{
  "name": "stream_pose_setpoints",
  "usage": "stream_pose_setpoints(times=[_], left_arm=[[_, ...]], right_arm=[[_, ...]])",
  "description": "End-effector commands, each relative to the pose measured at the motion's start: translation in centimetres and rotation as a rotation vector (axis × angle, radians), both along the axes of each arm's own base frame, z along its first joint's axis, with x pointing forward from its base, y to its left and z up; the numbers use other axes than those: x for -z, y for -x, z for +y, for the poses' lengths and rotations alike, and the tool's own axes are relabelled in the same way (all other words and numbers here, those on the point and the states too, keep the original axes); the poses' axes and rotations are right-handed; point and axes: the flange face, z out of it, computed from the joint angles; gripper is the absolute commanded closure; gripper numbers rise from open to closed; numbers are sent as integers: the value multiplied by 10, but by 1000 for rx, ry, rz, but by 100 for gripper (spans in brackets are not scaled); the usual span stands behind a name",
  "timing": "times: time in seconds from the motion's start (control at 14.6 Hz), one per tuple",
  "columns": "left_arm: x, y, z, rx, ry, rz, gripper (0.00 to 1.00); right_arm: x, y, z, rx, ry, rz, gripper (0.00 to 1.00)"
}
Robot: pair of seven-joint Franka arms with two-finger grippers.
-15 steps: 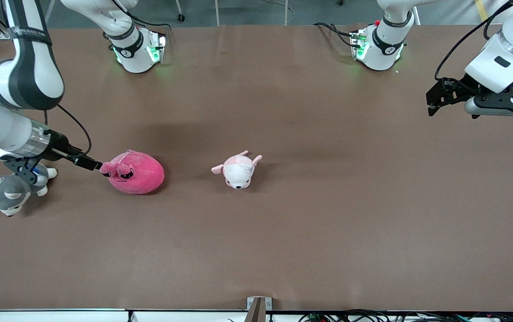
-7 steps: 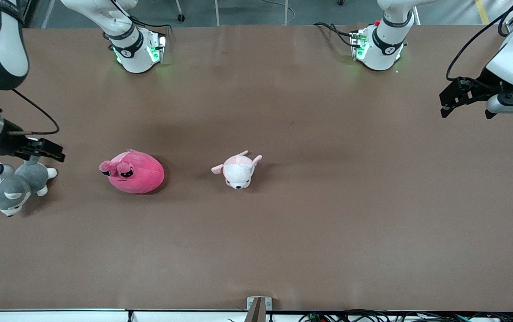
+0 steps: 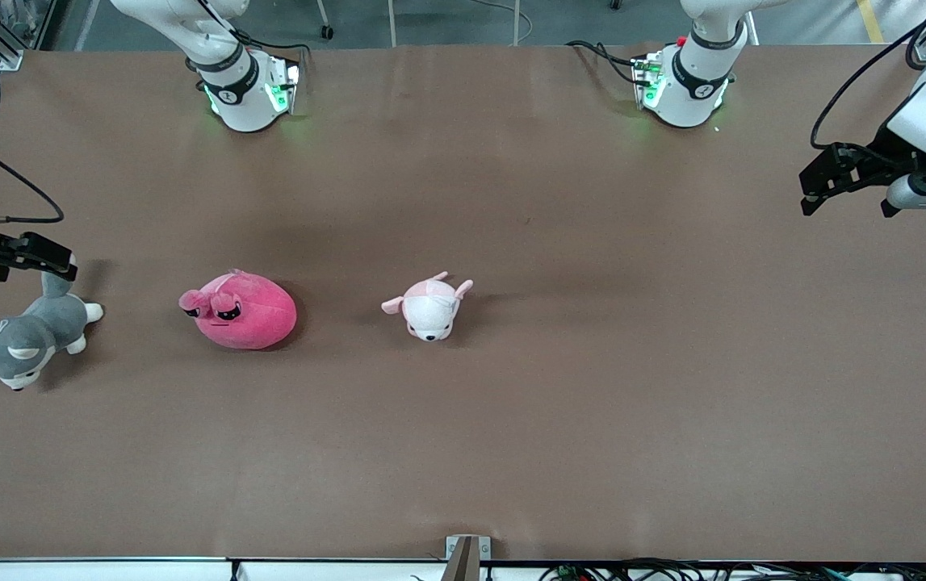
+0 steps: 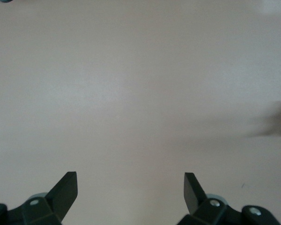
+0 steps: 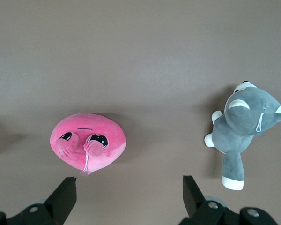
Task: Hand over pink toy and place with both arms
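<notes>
The pink toy lies on the brown table, toward the right arm's end, with its dark eyes turned to the husky. It also shows in the right wrist view as a pink toy just off one fingertip. My right gripper hangs open and empty above the table by the husky's tail, apart from the pink toy. My left gripper hangs open and empty over bare table at the left arm's end.
A grey and white husky plush lies at the right arm's end of the table. A small white puppy plush with pale pink ears lies mid-table beside the pink toy. Both arm bases stand along the table's edge.
My right gripper has pulled away from the pink toy toward the right arm's end of the table. My left gripper has drifted a little toward its own end. The toys have not moved.
</notes>
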Motion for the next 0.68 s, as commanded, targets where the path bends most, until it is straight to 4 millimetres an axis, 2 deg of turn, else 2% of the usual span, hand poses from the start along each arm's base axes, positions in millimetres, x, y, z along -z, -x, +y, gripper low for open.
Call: stream_pose_setpoints(times=[0.0,0.21,0.34,0.48,0.62], left_arm=[[-1,-3,0,1,1,13,0],[0,-4,9,-13,4,16,0],[1,-6,16,-25,8,22,0],[0,-5,11,-14,7,20,0],[0,-5,11,-16,9,20,0]], right_arm=[[-18,1,-12,6,14,-6,0],[-18,4,-9,10,-1,13,0],[-8,13,-7,3,-8,91,0],[5,17,-6,0,-11,129,0],[3,26,-5,-3,-8,134,0]])
